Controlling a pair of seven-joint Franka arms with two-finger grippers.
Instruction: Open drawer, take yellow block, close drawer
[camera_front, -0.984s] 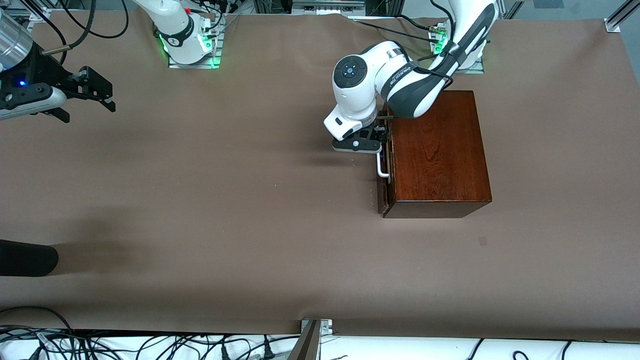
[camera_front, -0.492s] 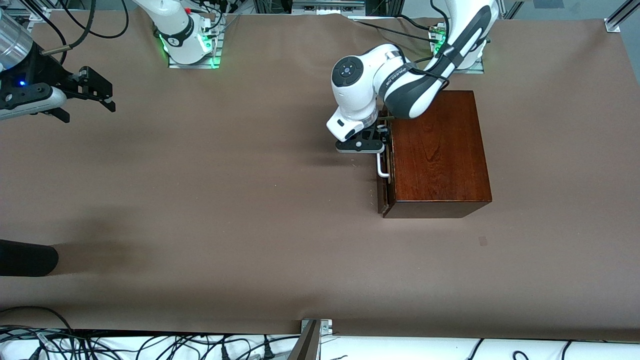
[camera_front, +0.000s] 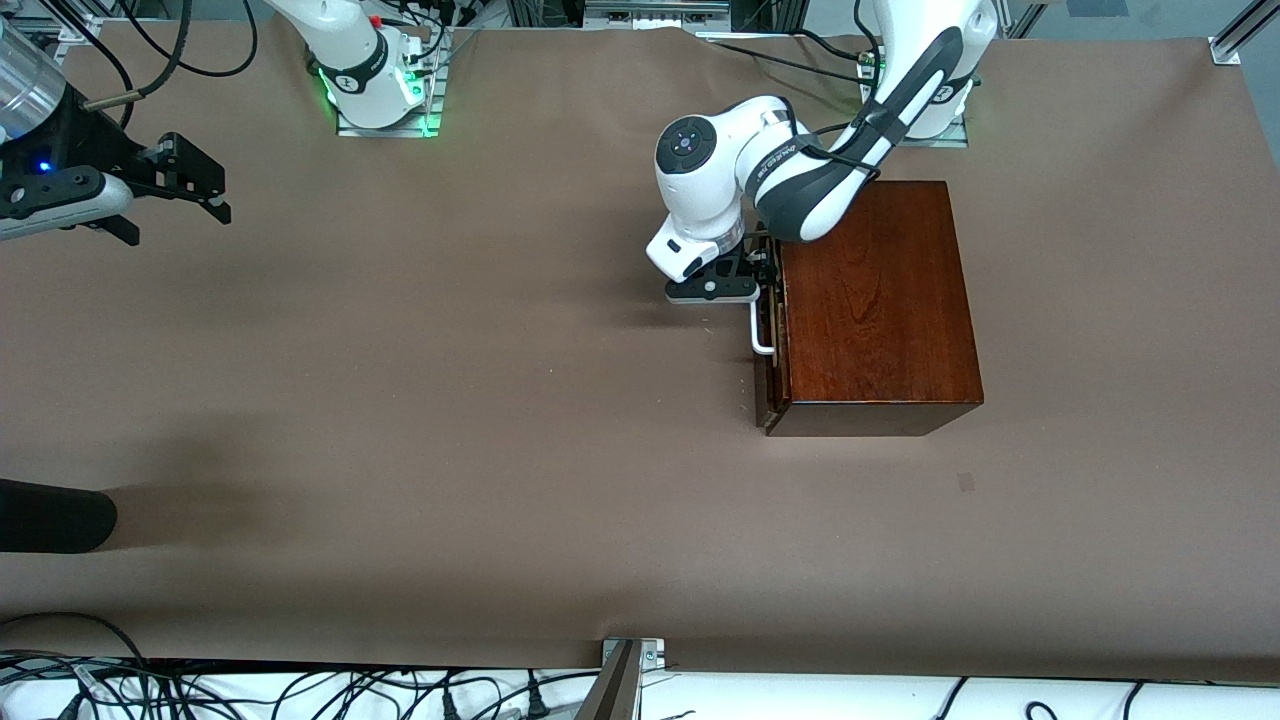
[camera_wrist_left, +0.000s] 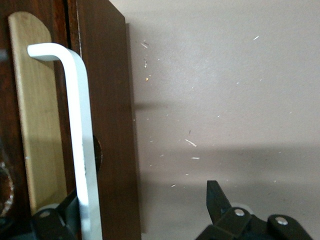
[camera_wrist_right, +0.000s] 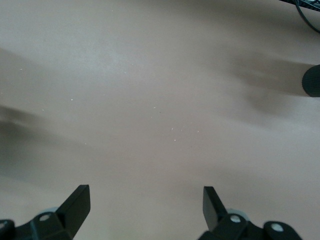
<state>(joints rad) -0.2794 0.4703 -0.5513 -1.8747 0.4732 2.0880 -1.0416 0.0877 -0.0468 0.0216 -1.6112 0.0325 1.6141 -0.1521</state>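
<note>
At centre right of the front frame, our left pincer (camera_front: 764, 281) has drawn the drawer (camera_front: 771, 362) slightly out by its white handle (camera_front: 757, 330); its fingers look spread around the bar, probably hooking it. We see no yellow block yet. Our right pincer (camera_front: 205, 188) waits open, upper left.
</note>
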